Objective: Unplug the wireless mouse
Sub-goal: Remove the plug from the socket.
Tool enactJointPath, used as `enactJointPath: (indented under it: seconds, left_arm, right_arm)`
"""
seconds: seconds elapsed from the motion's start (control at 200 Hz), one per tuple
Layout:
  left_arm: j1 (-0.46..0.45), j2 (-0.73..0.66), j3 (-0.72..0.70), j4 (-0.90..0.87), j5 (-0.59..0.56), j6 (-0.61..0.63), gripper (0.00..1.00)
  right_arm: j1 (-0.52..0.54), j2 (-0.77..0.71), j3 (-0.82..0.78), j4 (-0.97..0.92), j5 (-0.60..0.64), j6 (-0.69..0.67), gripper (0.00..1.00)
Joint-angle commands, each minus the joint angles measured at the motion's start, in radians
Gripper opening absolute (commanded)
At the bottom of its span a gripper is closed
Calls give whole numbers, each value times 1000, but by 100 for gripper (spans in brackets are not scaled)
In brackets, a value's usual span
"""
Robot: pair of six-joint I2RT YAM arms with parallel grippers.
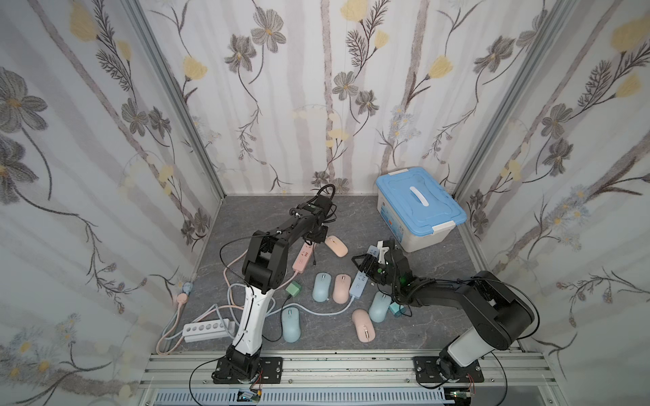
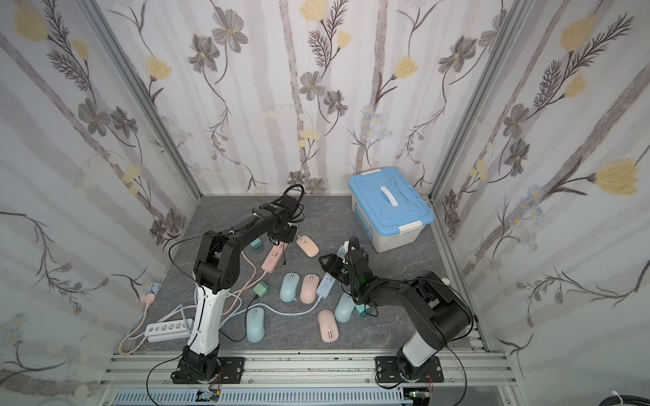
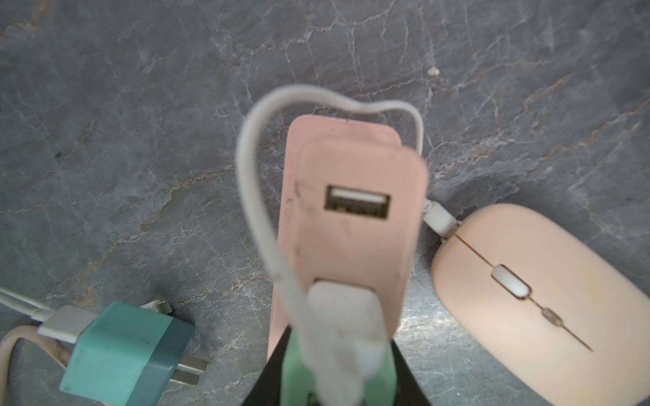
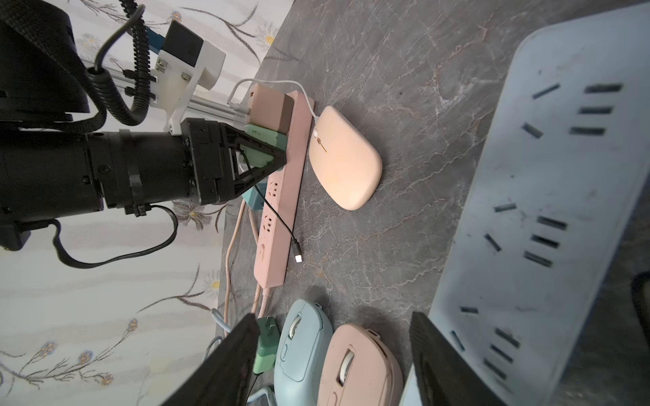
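Mouse [image 1: 336,246], pink, lies at 4 o'clock of left gripper [image 3: 338,355] in a top view, just beside. Jaws clamped on green charger, white USB plug [image 3: 343,316] seated in pink charger. Right gripper [image 4: 334,316] gapes, empty.

The light is soft and even in both top views and seems to come from overhead, so I see only faint shadows on the grey table [image 1: 246,218]. The flowered walls [image 1: 316,105] bow outward at the frame edges. From the left wrist, the white plug [image 3: 343,316] and pink charger [image 3: 355,239] are smeared and out of focus, while the pink mouse [image 3: 527,298] is sharper. From the right wrist, the blue power strip [image 4: 562,175] looms close and looks soft.
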Motion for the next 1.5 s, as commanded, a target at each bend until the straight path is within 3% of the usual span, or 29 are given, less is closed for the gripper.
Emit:
enactJointPath:
  seconds: [0.0, 0.415, 0.854, 0.994, 1.494]
  left_arm:
    - [2, -22, -20, 28, 1, 13, 0]
    - [4, -182, -194, 203, 110, 55, 0]
    - [4, -228, -261, 237, 194, 93, 0]
    - [5, -229, -258, 228, 184, 87, 0]
    - [6, -242, -249, 216, 199, 72, 0]
  right_arm:
    - [2, 12, 16, 63, -22, -4, 67]
    - [36, 168, 175, 146, -148, -73, 67]
    - [35, 356, 497, -36, -136, -13, 68]
    - [37, 399, 476, 11, -130, 60, 62]
    - [89, 505, 488, 196, -174, 78, 46]
